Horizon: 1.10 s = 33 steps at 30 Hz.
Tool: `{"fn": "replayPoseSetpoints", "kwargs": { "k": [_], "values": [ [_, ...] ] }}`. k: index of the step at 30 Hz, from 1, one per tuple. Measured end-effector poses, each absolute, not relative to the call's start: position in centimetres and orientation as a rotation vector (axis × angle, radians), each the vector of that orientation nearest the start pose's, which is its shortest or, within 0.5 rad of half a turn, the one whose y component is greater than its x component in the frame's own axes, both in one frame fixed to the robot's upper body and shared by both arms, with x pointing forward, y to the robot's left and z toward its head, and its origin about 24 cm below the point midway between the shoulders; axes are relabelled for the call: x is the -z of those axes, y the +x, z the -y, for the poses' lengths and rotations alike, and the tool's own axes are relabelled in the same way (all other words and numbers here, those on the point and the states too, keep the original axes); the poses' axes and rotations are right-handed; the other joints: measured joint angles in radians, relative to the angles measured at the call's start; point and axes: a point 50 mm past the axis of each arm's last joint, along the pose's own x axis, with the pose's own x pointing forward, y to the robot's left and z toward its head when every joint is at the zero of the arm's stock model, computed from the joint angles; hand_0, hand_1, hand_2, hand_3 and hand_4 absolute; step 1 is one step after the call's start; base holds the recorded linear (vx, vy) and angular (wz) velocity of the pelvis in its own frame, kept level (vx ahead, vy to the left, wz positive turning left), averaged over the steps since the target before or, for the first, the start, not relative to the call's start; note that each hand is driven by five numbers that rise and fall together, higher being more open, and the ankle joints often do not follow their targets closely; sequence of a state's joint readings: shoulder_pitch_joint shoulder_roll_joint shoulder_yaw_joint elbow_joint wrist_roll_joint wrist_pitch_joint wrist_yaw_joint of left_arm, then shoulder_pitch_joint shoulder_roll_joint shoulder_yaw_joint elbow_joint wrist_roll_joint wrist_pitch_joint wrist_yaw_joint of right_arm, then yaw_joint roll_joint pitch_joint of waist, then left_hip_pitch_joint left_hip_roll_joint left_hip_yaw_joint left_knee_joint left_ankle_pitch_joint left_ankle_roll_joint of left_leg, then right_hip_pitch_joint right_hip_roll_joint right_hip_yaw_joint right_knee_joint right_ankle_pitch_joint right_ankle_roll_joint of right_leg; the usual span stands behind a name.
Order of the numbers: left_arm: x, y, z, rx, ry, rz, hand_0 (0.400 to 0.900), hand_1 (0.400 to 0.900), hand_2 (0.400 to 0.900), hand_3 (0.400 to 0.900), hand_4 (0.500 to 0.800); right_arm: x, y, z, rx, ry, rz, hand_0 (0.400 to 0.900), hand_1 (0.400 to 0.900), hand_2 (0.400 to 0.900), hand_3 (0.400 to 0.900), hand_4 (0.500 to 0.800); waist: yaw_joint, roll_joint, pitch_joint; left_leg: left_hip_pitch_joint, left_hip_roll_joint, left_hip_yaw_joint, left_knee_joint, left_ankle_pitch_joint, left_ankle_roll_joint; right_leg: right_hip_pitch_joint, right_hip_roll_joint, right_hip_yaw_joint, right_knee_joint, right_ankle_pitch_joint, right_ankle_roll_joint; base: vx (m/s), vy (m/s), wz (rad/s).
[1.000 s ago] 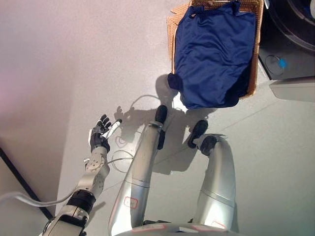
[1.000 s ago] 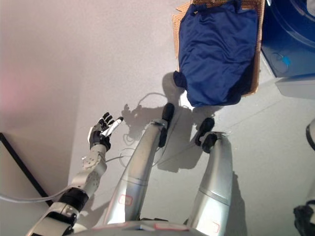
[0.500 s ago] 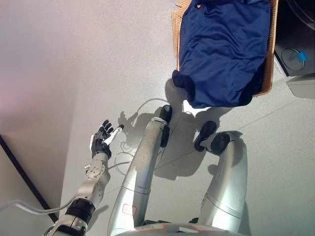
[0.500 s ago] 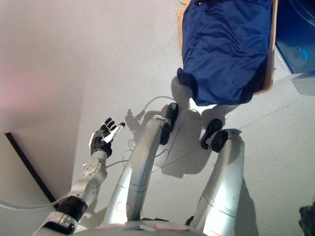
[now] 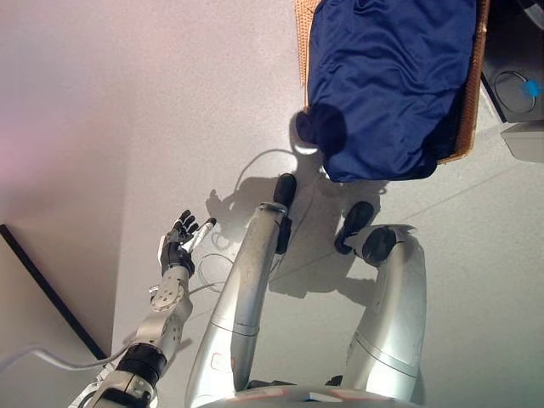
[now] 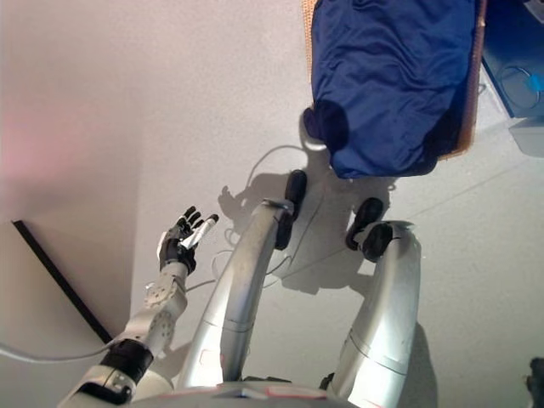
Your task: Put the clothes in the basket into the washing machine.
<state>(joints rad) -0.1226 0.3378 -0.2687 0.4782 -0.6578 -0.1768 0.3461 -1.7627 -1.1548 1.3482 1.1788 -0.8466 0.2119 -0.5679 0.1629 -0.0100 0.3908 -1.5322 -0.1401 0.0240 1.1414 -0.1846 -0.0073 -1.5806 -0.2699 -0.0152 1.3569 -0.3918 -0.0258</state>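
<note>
Filling the wicker basket (image 5: 470,102) on the floor (image 5: 170,110), the dark blue garment (image 5: 387,76) spills over its near edge. Well apart at lower left, the left hand (image 5: 178,244) hangs with fingers spread, holding nothing. Only a bit of the right hand shows.

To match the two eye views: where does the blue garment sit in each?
Left eye view: the blue garment fills the top right, lying in the wicker basket, one edge spilling over the rim.
Right eye view: same place, top right.
Shared landmark: the open left hand, low on the left over the floor.
</note>
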Motion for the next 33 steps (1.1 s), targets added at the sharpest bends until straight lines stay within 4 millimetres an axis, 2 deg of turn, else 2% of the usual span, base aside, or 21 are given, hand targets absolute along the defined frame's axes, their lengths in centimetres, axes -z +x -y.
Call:
{"fn": "replayPoseSetpoints", "kwargs": {
  "k": [4, 9, 10, 11, 17, 20, 25, 30, 33],
  "values": [
    [2.9, 25.4, -21.0, -0.329, -0.19, -0.31, 0.9, 0.9, 0.9, 0.9, 0.8, -43.0, 31.5, 34.2, 1.165, -2.518, 0.258, 0.4, 0.4, 0.4, 0.4, 0.5, -0.005, -0.005, 0.001, 0.003, 0.0, -0.002, -0.004, 0.001, 0.002, 0.006, 0.002, -0.001, -0.01, 0.004, 0.007, 0.05, 0.0, -0.02],
    [3.5, 25.1, -22.0, -0.367, -0.182, -0.335, 0.9, 0.9, 0.9, 0.9, 0.8, -42.5, 31.5, 34.9, 1.135, -2.597, 0.179, 0.4, 0.4, 0.4, 0.4, 0.5, -0.018, -0.053, -0.003, 0.01, -0.003, 0.001, -0.028, 0.01, 0.004, 0.009, 0.0, 0.001, -0.028, 0.015, 0.01, 0.0, 0.008, 0.01],
    [3.4, 25.2, -22.3, -0.378, -0.188, -0.329, 0.9, 0.9, 0.9, 0.9, 0.8, -42.5, 31.4, 35.1, 1.135, -2.603, 0.152, 0.684, 0.684, 0.684, 0.684, 0.671, -0.017, -0.062, 0.001, 0.013, 0.003, -0.002, -0.032, 0.004, 0.006, 0.014, 0.005, -0.004, -0.038, 0.013, 0.009, -0.02, 0.02, 0.08],
    [3.4, 25.1, -22.4, -0.381, -0.191, -0.328, 0.9, 0.9, 0.9, 0.9, 0.8, -42.1, 31.4, 35.6, 1.117, -2.606, 0.095, 0.9, 0.9, 0.9, 0.9, 0.8, -0.02, -0.074, -0.004, 0.011, 0.0, -0.001, -0.038, 0.011, 0.006, 0.012, 0.002, -0.004, -0.04, 0.016, 0.01, 0.05, -0.024, -0.11],
    [3.3, 25.2, -22.3, -0.369, -0.204, -0.32, 0.9, 0.9, 0.9, 0.9, 0.8, -41.3, 30.8, 37.9, 1.093, -2.505, -0.184, 0.9, 0.9, 0.9, 0.9, 0.8, -0.012, -0.081, -0.004, 0.032, -0.002, 0.009, -0.039, 0.01, 0.019, 0.033, 0.0, 0.005, -0.046, 0.019, 0.015, -0.01, 0.006, -0.01],
    [3.3, 25.2, -22.2, -0.369, -0.208, -0.323, 0.9, 0.9, 0.9, 0.9, 0.8, -41.3, 30.4, 38.6, 1.113, -2.441, -0.267, 0.9, 0.9, 0.9, 0.9, 0.8, -0.005, -0.079, -0.005, 0.03, -0.002, 0.01, -0.031, 0.004, 0.019, 0.031, 0.001, 0.009, -0.042, 0.019, 0.016, -0.01, 0.038, -0.09],
    [3.6, 25.1, -22.6, -0.389, -0.207, -0.334, 0.9, 0.9, 0.9, 0.9, 0.8, -41.4, 31.1, 37.7, 1.107, -2.421, -0.213, 0.9, 0.9, 0.9, 0.9, 0.8, 0.002, -0.079, -0.005, 0.031, 0.001, 0.011, -0.032, 0.01, 0.018, 0.031, 0.003, 0.008, -0.047, 0.021, 0.014, -0.02, 0.038, -0.08],
    [3.9, 24.9, -22.9, -0.402, -0.205, -0.349, 0.9, 0.9, 0.9, 0.9, 0.8, -41.6, 33.0, 34.7, 1.052, -2.457, -0.054, 0.9, 0.9, 0.9, 0.9, 0.8, 0.004, -0.079, -0.005, 0.032, 0.002, 0.011, -0.034, 0.01, 0.017, 0.031, 0.004, 0.007, -0.049, 0.021, 0.014, -0.01, 0.013, -0.02],
    [4.1, 24.8, -22.8, -0.404, -0.207, -0.354, 0.9, 0.9, 0.9, 0.9, 0.8, -41.7, 34.0, 32.4, 1.021, -2.474, 0.102, 0.9, 0.9, 0.9, 0.9, 0.8, 0.006, -0.079, -0.005, 0.034, 0.003, 0.01, -0.036, 0.01, 0.017, 0.034, 0.005, 0.005, -0.051, 0.021, 0.014, -0.04, 0.022, -0.06]
  ]
}}
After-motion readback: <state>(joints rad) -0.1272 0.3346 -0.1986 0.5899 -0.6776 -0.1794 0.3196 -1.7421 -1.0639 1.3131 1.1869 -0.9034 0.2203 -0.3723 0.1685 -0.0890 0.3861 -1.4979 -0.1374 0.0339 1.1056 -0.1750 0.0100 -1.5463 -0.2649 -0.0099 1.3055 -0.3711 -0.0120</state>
